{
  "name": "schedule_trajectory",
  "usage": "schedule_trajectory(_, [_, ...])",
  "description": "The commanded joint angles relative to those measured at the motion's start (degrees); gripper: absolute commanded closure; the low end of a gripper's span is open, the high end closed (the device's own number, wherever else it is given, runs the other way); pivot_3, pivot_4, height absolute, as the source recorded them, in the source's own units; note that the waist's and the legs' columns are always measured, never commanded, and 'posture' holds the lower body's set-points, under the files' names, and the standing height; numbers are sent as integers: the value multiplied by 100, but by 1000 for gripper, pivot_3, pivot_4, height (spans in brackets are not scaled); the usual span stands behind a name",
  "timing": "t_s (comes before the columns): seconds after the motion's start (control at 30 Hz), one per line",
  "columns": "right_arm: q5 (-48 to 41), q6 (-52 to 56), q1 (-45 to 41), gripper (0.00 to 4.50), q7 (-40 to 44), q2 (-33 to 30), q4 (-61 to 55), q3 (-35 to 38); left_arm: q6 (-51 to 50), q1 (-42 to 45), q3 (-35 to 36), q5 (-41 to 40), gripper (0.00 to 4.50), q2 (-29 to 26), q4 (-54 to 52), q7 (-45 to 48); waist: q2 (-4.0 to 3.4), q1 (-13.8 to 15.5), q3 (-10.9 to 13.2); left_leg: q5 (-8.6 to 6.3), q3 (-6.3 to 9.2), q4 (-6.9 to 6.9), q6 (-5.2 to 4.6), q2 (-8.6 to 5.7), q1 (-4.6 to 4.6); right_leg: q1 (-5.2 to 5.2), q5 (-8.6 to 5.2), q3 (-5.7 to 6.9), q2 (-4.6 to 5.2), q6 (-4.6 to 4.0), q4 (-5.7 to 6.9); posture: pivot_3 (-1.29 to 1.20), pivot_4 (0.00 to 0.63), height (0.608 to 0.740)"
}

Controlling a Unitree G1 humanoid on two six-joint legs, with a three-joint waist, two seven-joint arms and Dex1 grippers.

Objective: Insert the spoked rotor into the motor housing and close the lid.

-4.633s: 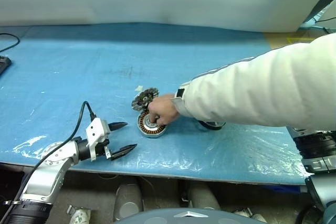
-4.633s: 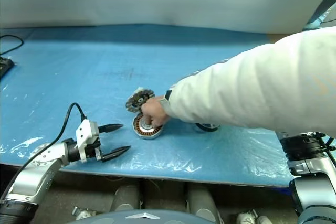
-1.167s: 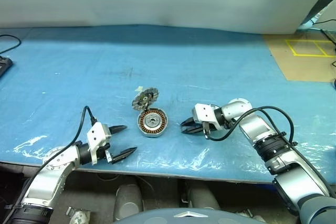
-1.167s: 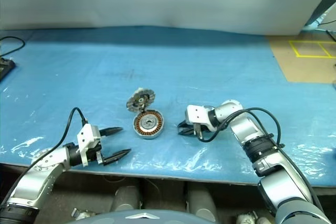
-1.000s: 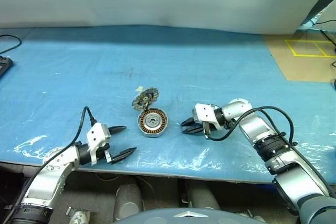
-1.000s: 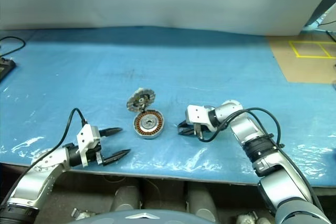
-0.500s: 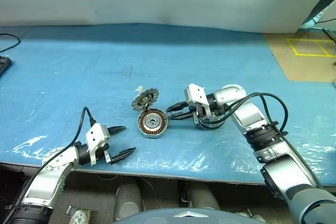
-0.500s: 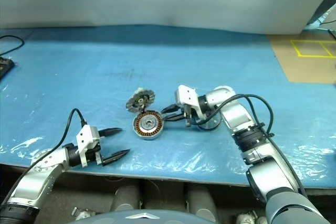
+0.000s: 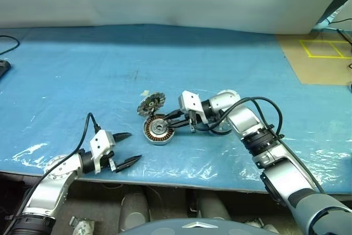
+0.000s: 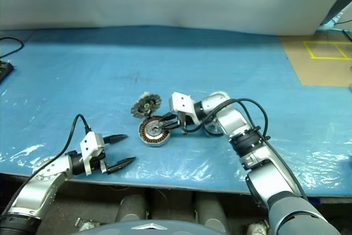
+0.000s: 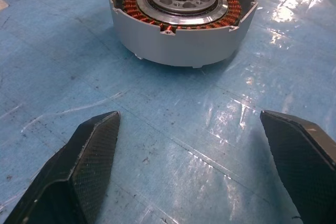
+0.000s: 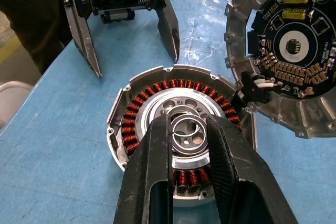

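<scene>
R claw (image 9: 166, 120): hovering over the motor housing (image 11: 181, 30), tips pointing at its hub; gap narrow, probably nipping something.
L claw (image 9: 125, 148): hanging wide open, empty, near table edge, housing just ahead of it.
Spoked rotor (image 9: 224, 131): lying flat on the blue sheet (image 9: 82, 70), robot's-right of housing, partly under R forearm, i.e. behind R claw's tips.
Lid (image 9: 151, 103): standing tilted at housing's far edge, leaving the windings bare.
Nearer arm: R, by a wide margin.
Judgement: R is probably gripping something at the housing's hub.
</scene>
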State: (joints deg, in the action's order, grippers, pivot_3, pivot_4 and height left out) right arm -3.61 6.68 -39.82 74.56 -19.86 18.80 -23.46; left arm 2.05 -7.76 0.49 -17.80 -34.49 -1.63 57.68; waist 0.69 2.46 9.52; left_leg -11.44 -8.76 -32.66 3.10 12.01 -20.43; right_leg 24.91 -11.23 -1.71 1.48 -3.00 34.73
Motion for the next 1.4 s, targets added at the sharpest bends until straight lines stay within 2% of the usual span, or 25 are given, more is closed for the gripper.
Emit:
schedule_trajectory(0.03, [31, -98, -128, 3940, -29, 74, 18, -14, 50, -34, 56, -18, 0, -8, -142, -31, 0, 0, 0, 0, 0, 0, 0, 0, -1, 0, 0, 0, 0, 0, 0, 0, 150, 740])
schedule_trajectory(0.67, [330, -308, -207, 3940, -131, 474, 523, -102, -5, -56, 57, -26, 0, -29, -256, -98, 0, -7, 0, 0, 0, 0, 0, 1, -11, 11, 0, 0, 0, -1, 1, 0, 150, 740])
schedule_trajectory(1.4, [350, -404, -293, 3940, -112, 545, 602, -125, -52, -68, 61, -11, 0, -24, -266, -144, 0, -10, 0, 0, 0, 0, 0, 2, -10, 11, 0, 0, 0, -1, 3, 0, 150, 740])
